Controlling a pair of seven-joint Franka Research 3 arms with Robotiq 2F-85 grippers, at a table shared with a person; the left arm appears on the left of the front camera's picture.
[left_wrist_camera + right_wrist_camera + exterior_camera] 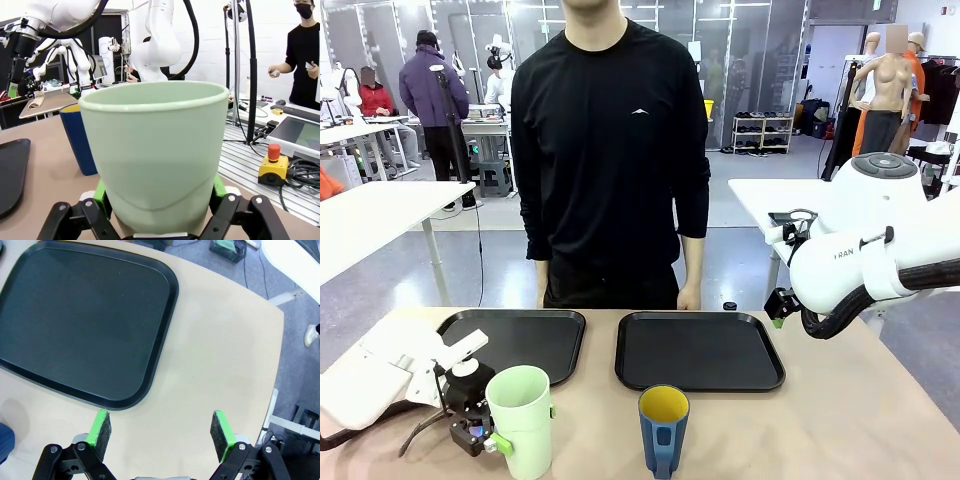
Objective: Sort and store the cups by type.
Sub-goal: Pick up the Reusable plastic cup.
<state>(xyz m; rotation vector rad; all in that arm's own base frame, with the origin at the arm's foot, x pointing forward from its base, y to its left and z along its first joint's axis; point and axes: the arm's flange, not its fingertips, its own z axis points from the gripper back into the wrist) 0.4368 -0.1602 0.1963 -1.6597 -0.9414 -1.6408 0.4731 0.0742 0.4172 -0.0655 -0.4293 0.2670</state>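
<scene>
L gripper (159, 195) gripped mint-green tumbler (520, 400) low, pads (101, 192) on both walls. Best: lift straight, keep upright, clear blue mug (663, 425) en route to far-left tray (572, 340). R gripper (162, 432) wide open, empty.

Bright even overhead light; soft shadows; mint tumbler (155, 160) looms, wide-angle bulge.

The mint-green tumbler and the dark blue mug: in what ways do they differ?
The mint-green tumbler is taller and wider than the dark blue mug. The tumbler has no handle; the mug has one, facing the front camera. The tumbler is pale inside and out; the mug is yellow inside. The left hand grips the tumbler near its base; nothing holds the mug. Both stand upright on the table.
</scene>
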